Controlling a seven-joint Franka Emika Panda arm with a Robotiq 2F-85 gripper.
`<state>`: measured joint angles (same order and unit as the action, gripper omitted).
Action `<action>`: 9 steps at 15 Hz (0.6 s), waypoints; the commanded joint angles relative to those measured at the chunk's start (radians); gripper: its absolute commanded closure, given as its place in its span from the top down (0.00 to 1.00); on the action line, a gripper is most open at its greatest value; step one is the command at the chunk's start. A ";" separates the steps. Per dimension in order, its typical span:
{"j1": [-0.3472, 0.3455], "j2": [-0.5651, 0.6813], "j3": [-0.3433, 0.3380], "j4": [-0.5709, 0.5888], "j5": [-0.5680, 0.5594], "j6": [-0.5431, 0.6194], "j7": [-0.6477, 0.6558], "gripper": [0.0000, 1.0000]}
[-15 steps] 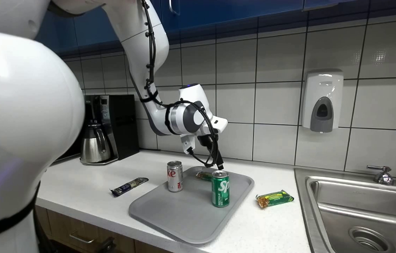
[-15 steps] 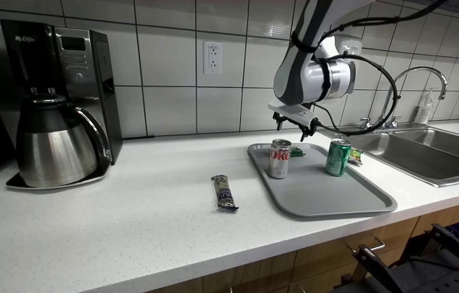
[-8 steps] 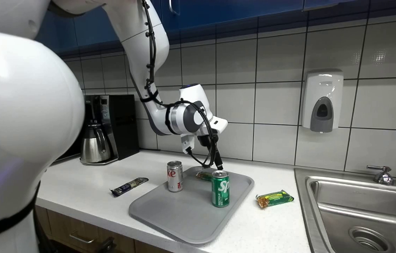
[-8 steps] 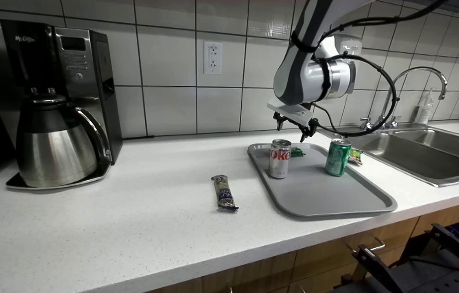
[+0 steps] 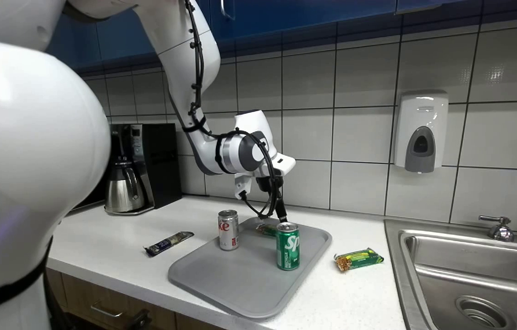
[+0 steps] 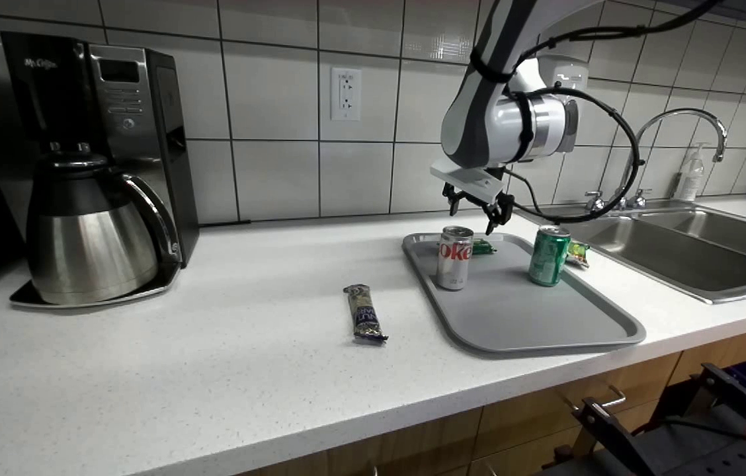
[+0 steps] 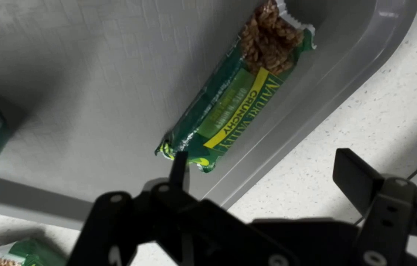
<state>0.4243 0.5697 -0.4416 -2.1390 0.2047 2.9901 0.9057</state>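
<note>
Coffee maker [image 6: 125, 106], black and steel, with carafe [image 6: 92, 251]: at the far left of the table [image 6: 247, 370] in an exterior view.
Nut bar [image 6: 364, 313], dark wrapper: flat on the table, left of the tray [image 6: 545, 324].
Tray, grey, round-cornered: on the table.
Coke can [image 6: 454, 264], silver: upright on the tray, near its left edge.
Gripper [image 6: 472, 221], black: above the far part of the tray, fingers spread wide apart.
Granola bar [image 7: 230, 99], green wrapper lettered "Nature Valley Crunchy": lying on the tray, along its far rim, below the gripper; in the wrist view one finger covers part of the wrapper's lower end, contact cannot be told.
Sprite can [image 6: 549, 258], green: upright on the tray, near its right edge.
Second granola bar [image 5: 358, 260], green wrapper: on the table, between tray and sink [image 6: 677, 248].
Sink, steel, with faucet [image 6: 719, 152]: far right.
</note>
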 commanded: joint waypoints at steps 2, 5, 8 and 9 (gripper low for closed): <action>-0.050 -0.034 0.042 0.025 -0.016 -0.089 0.043 1.00; -0.081 -0.034 0.069 0.039 -0.016 -0.112 0.054 1.00; -0.109 -0.030 0.095 0.049 -0.016 -0.118 0.056 1.00; -0.119 -0.029 0.105 0.052 -0.015 -0.119 0.054 1.00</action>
<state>0.3573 0.5667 -0.3839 -2.1021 0.2042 2.9181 0.9390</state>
